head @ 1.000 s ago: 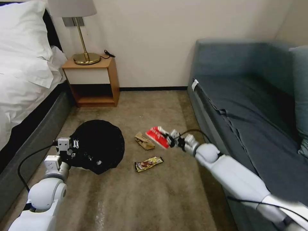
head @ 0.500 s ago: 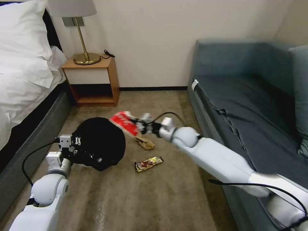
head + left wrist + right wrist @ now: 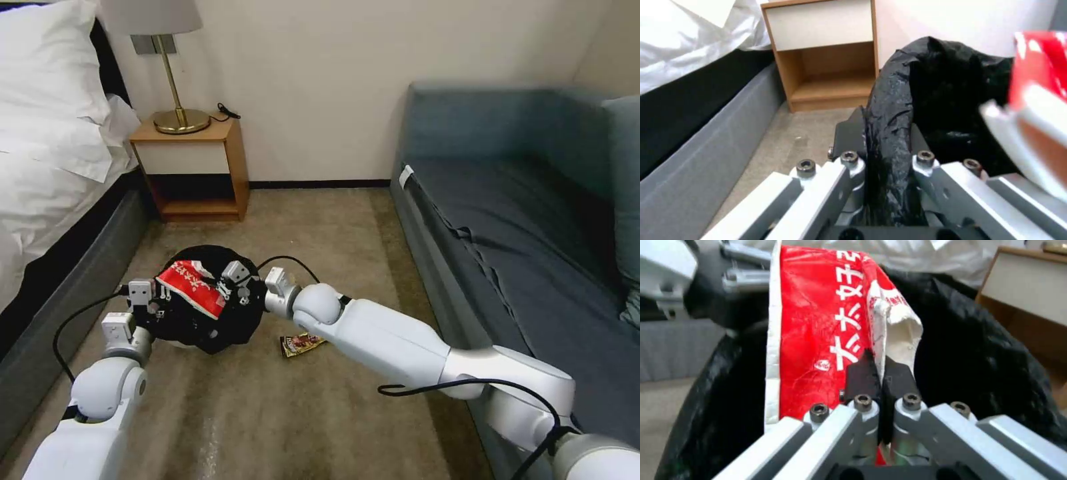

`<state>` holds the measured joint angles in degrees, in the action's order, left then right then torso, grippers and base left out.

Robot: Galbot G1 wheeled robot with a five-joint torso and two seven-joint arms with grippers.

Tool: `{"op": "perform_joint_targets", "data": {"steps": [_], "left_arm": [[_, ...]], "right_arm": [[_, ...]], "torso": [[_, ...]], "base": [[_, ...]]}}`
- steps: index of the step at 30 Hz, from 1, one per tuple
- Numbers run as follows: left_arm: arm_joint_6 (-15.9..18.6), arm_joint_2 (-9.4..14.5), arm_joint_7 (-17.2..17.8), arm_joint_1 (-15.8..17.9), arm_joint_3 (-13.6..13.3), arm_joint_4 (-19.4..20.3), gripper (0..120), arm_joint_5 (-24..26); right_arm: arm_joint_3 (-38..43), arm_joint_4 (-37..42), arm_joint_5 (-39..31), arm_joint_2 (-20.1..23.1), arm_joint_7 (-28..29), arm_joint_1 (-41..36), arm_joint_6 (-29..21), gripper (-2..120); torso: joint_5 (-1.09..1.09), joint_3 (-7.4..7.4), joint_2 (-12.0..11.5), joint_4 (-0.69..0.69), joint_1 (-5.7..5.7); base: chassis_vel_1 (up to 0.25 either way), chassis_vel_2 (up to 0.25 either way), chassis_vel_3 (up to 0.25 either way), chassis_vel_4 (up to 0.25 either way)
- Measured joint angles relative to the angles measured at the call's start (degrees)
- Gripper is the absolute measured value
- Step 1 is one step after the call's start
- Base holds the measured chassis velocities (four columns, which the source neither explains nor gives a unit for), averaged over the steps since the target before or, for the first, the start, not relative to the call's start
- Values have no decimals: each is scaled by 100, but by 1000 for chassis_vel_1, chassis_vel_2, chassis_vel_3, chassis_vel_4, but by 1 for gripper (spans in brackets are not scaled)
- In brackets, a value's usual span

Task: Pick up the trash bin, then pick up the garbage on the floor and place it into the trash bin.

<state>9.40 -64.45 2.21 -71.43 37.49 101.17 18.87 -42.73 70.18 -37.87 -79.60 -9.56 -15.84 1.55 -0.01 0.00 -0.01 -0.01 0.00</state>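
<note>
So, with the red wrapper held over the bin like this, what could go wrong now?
1. The red-and-white wrapper is wide and lies flat across the trash bin; if the right gripper opens here, it may catch on the rim or slide off onto the carpet.
2. The left gripper pinches only the black bag at the rim, so a push from the right arm might tip the bin or pull the bag loose.

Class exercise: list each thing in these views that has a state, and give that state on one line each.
Trash bin: held at its bagged rim, tilted.
Left gripper: shut on the trash bin rim.
Red-and-white wrapper: pinched, above the bin's mouth.
Right gripper: shut on the wrapper.
Brown-gold snack wrapper: lying on the carpet.
</note>
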Motion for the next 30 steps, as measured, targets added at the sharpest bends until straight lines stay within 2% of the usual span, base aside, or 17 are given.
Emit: {"op": "perform_joint_targets", "data": {"steps": [3,6,9,11,12,14,17,20,21,23,24,26,27,29,30], "left_arm": [[-6,3,-10,9,3,-38,6,-1],[-17,-10,-20,21,9,-64,6,-1],[-18,-25,-25,21,5,-70,6,-2],[-23,-64,-45,17,1,-85,6,-11],[-23,-64,-45,17,1,-85,6,-11],[-34,-82,-53,-8,1,-85,6,-18],[-39,-84,-55,-23,7,-85,6,-21],[-47,-72,-62,-58,59,-64,6,-22],[-47,-72,-62,-58,59,-64,6,-22],[-65,-45,-75,-67,103,-61,6,-16],[-65,-45,-75,-67,103,-61,6,-16],[-69,-28,-89,-76,127,-62,6,-10],[-69,-28,-89,-76,127,-62,6,-10],[-69,-13,-96,-92,147,-52,6,2],[-69,-8,-96,-100,147,-37,6,5]], "right_arm": [[0,0,47,-11,60,-51,-56,1],[-5,-2,129,-34,179,-164,-98,16],[-11,-2,151,-41,227,-181,-102,22],[-14,-2,169,-57,305,-185,-112,33],[-14,-2,169,-57,305,-185,-112,33],[-16,0,175,-58,355,-177,-116,43],[-16,9,178,-54,391,-176,-118,50],[-15,67,194,-27,479,-181,-127,67],[-15,67,194,-27,479,-181,-127,67],[42,183,181,14,559,-196,-307,78],[42,183,181,14,559,-196,-307,78],[154,298,140,34,692,-212,-479,89],[154,298,140,34,692,-212,-479,89],[359,346,115,25,996,-204,-527,98],[406,347,96,19,1081,-196,-531,99]], "torso": [[0,0,0,0,0],[1,0,0,0,0],[1,0,0,0,0],[1,0,1,0,0],[1,0,1,0,0],[1,0,0,0,0],[0,0,0,0,0],[1,0,0,1,0],[1,0,0,1,0],[1,0,0,1,0],[1,0,0,1,0],[1,0,0,0,0],[1,0,0,0,0],[1,0,0,1,0],[1,0,1,1,0]], "base": [[0,0,0,0],[0,0,0,0],[0,0,0,0],[0,0,0,0],[0,0,0,0],[0,0,0,0],[0,0,0,0],[0,0,0,0],[0,0,0,0],[0,0,0,0],[0,0,0,0],[0,0,0,0],[0,0,0,0],[0,0,0,0],[0,0,0,0]]}}
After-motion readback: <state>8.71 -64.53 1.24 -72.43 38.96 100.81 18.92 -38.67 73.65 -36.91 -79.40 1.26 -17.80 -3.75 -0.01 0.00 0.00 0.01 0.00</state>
